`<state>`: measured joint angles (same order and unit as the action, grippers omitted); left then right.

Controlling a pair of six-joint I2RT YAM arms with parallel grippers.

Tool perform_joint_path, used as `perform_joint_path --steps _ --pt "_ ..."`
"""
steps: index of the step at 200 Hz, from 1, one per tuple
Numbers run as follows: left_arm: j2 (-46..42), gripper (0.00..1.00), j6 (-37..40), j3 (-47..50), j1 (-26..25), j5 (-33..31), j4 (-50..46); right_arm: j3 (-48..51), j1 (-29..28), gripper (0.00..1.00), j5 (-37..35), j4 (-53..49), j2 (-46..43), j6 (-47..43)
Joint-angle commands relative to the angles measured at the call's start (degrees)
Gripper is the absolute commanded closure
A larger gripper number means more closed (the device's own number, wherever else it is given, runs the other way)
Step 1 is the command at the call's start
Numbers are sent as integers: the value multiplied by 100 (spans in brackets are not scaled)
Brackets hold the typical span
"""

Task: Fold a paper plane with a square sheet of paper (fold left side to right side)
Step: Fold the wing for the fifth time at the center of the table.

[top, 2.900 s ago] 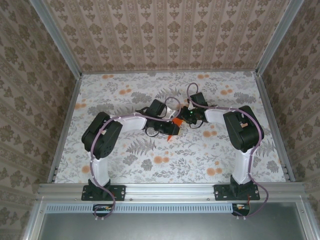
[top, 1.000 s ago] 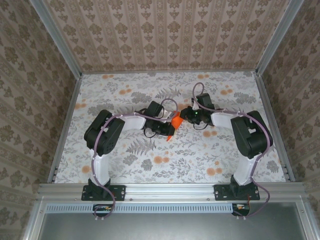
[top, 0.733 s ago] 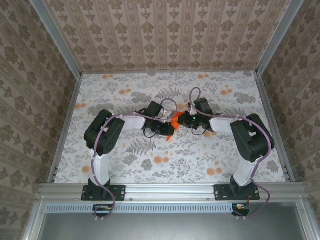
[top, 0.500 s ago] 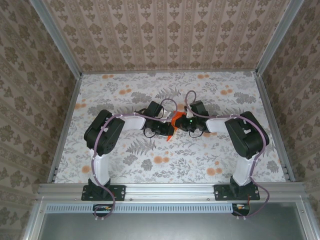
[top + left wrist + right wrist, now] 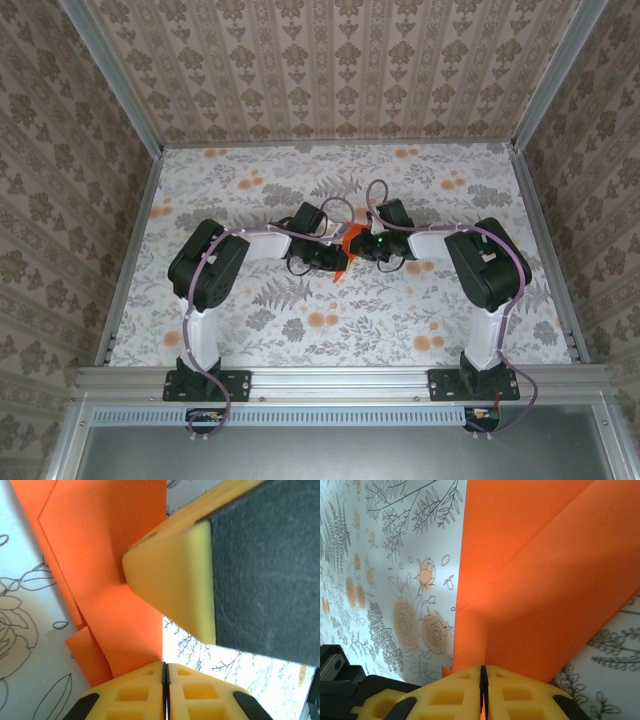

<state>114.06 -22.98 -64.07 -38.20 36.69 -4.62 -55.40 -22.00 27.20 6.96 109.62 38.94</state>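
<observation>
The paper, creased to a point, is at the middle of the desk. The left pincer is squeezed tight on its edge; the right pincer is still slightly open. A fold seems in hand; next, one side probably needs carrying across and pressing flat.

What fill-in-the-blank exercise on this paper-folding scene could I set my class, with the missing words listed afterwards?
1. The folded paper is bright ___.
2. The left end effector is ___ on the paper; the right end effector is still slightly open.
3. Seen from above, the paper is ___ the two end effectors.
4. The table has a ___ pattern.

Missing words: orange; shut; between; floral.
</observation>
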Motion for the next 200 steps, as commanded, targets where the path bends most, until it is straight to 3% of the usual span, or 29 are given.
perform_joint_path --steps 1,200 --pt "244 89 -84 151 40 -162 -626 -244 124 89 -310 -361 183 -286" --pt "309 90 -84 123 42 -144 -683 -1350 1011 88 -311 -1180 847 -842"
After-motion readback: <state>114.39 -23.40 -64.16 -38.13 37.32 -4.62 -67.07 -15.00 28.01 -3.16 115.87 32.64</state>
